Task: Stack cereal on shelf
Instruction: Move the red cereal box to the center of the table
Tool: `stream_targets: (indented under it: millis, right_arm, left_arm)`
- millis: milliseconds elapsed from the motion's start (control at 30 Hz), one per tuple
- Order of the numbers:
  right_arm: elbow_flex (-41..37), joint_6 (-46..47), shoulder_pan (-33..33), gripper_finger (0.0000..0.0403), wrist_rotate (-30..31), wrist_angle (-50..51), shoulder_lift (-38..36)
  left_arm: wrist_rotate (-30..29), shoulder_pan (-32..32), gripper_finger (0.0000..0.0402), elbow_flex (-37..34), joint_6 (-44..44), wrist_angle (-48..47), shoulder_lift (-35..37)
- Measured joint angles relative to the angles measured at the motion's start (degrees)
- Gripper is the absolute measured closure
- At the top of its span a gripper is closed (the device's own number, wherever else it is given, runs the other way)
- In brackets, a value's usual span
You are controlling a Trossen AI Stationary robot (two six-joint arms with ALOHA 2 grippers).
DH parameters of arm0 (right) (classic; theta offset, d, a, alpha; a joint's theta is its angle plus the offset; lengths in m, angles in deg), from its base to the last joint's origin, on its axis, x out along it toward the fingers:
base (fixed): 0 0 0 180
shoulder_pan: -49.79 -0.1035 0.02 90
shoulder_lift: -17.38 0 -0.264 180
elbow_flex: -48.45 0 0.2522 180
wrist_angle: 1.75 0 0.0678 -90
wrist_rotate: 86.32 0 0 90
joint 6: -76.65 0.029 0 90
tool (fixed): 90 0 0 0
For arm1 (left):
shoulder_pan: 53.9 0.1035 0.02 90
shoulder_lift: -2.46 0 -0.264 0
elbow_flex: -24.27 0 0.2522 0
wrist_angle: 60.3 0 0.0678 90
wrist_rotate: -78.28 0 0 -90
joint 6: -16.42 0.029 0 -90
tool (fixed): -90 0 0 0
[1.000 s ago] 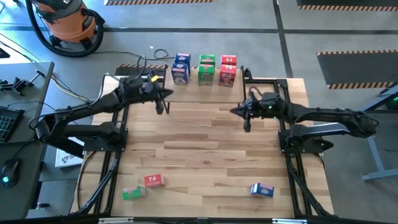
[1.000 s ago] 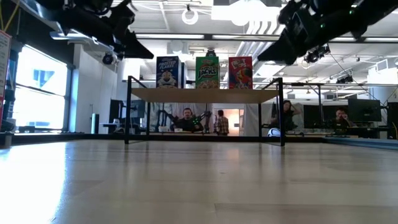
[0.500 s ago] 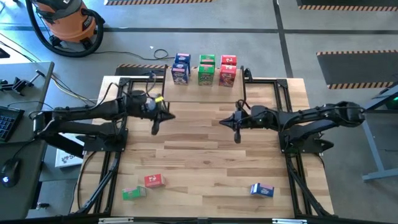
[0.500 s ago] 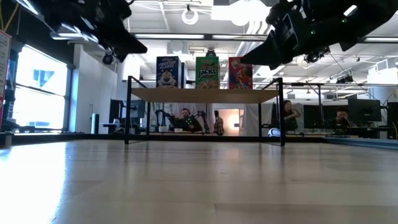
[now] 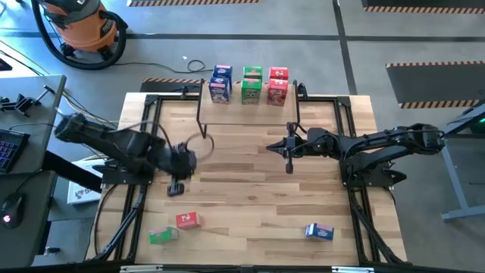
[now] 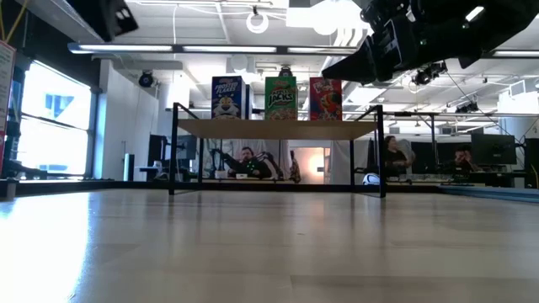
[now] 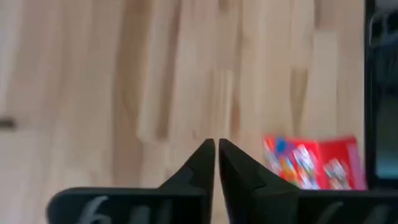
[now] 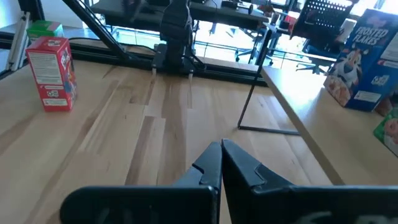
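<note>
Since the earlier frame my left arm has swung away from the shelf (image 5: pixel 246 114) and come down the counter (image 5: pixel 250 189) toward its near edge. Left gripper (image 5: pixel 176 186) now hangs just short of the red cereal box (image 5: pixel 187 220), tips still well above it, nothing held; the wrist view puts that box (image 7: pixel 311 163) just ahead and to one side of the tips. Green cereal box (image 5: pixel 161 235) lies just beyond the red one. Blue cereal box (image 5: pixel 319 231) sits well apart, toward my right arm's side. Right gripper (image 5: pixel 288 154) hovers mid-counter, closed and empty. Shelf carries blue, green and red stacks.

Judgement: three loose boxes remain; red is the next pick. Gripper must open wide first.
</note>
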Motion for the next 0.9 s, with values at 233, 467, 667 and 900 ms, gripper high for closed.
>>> stream_targets:
  millis: [233, 467, 667, 900]
  right_arm:
    - [0.0, 0.0, 1.1, 0.0402, -1.3, 0.1, 0.0]
    - [0.0, 1.1, 1.0, 0.0402, -3.2, 0.3, 0.0]
    - [0.0, 3.4, 0.8, 0.0402, -3.3, 1.0, 0.0]
    - [0.0, 3.5, -0.8, 0.0402, -3.3, 0.8, 0.0]
  left_arm:
    - [1.4, -11.8, 0.0299, 13.4, -11.8, -15.6, -14.6]
    - [4.3, -17.3, 0.0215, 24.5, -19.6, -20.0, -26.9]
    - [5.9, -19.9, 0.0176, 25.1, -21.8, -20.5, -32.8]
    - [5.3, -21.7, 0.016, 25.1, -24.8, -19.8, -34.2]
